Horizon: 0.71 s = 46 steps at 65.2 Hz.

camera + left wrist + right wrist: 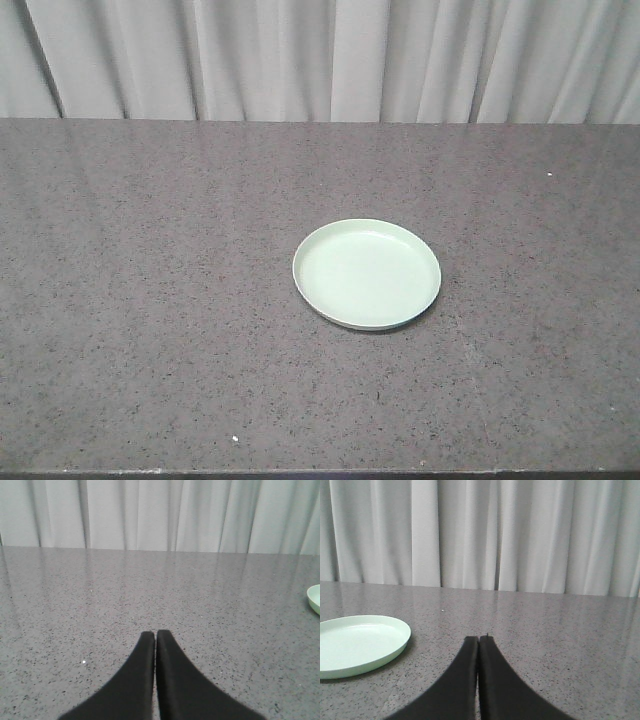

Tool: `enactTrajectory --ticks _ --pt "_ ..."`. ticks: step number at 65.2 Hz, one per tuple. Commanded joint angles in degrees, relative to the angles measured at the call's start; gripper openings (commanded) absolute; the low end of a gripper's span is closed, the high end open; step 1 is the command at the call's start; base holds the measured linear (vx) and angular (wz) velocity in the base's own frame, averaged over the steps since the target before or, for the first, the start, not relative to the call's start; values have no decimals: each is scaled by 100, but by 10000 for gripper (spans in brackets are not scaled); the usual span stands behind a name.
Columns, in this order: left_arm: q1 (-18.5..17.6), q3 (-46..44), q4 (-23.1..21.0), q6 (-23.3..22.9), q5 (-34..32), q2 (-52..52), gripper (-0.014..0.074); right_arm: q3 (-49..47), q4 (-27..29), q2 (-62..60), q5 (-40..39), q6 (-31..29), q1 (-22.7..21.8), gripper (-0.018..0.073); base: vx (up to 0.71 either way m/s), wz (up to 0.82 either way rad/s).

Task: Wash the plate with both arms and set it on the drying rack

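Left tool (155, 635), right tool (478, 640) closed; plate (367, 274) between on countertop (150, 300)

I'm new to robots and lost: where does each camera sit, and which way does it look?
Front view: raised, looking down at the green plate on the grey counter, curtain behind; no robot part shows.
Left wrist view: low over the counter, facing the curtain; shut left pincer at bottom.
Right wrist view: likewise low, facing the curtain; shut right pincer at bottom.
Shared: all show the plate, at the right edge for left wrist, at left for right wrist.
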Motion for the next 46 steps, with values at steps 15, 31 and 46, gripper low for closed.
enactTrajectory --ticks 15,31,46 --pt "-40 133 -6 -55 -389 -82 -6 8 -47 -56 -436 -25 -42 -3 0 0" --pt "-40 133 -6 -55 -389 -82 -6 8 -47 -56 -436 -25 -42 -3 0 0" --pt "-40 133 -6 -55 -389 -82 -6 8 -47 -56 -436 -25 -42 -3 0 0"
